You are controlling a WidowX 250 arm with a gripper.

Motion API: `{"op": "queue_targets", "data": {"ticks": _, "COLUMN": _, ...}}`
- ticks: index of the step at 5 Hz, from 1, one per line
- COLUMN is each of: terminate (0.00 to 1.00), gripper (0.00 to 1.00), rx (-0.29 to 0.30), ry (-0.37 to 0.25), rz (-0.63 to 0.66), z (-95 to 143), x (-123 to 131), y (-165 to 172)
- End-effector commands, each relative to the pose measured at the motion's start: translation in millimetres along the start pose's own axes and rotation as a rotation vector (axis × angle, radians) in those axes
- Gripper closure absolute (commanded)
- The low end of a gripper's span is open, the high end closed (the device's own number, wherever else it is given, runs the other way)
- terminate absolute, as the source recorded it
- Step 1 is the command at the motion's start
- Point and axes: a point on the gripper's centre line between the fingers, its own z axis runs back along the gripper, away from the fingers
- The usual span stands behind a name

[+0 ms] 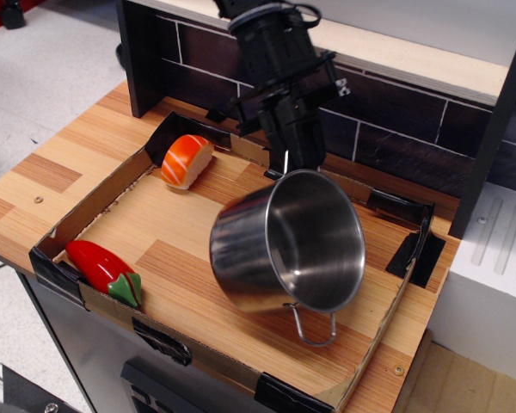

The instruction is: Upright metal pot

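The shiny metal pot [279, 245] hangs tilted over the middle of the wooden tray floor, its open mouth facing up and to the right toward the camera. One wire loop handle [314, 327] dangles from its lower rim. My black gripper [290, 162] comes down from above and is shut on the pot's upper handle at the far rim. I cannot tell whether the pot's bottom edge touches the wood.
A salmon sushi piece [186, 160] lies at the back left of the cardboard-walled tray [95, 202]. A red chili pepper [103, 269] lies at the front left corner. A dark tiled back wall [413, 142] stands behind, and a white block [499, 258] at right.
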Motion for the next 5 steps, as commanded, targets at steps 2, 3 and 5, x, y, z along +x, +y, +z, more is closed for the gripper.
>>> {"op": "queue_targets", "data": {"ticks": 2, "terminate": 0.0, "gripper": 0.0, "rx": 0.361, "ry": -0.231, "rz": -0.037, "z": 18.2, "x": -13.4, "y": 20.4}}
{"op": "queue_targets", "data": {"ticks": 3, "terminate": 0.0, "gripper": 0.0, "rx": 0.494, "ry": -0.313, "rz": -0.036, "z": 19.2, "x": -21.4, "y": 23.9}}
{"op": "queue_targets", "data": {"ticks": 5, "terminate": 0.0, "gripper": 0.0, "rx": 0.565, "ry": -0.356, "rz": -0.047, "z": 14.6, "x": -32.1, "y": 21.0}}
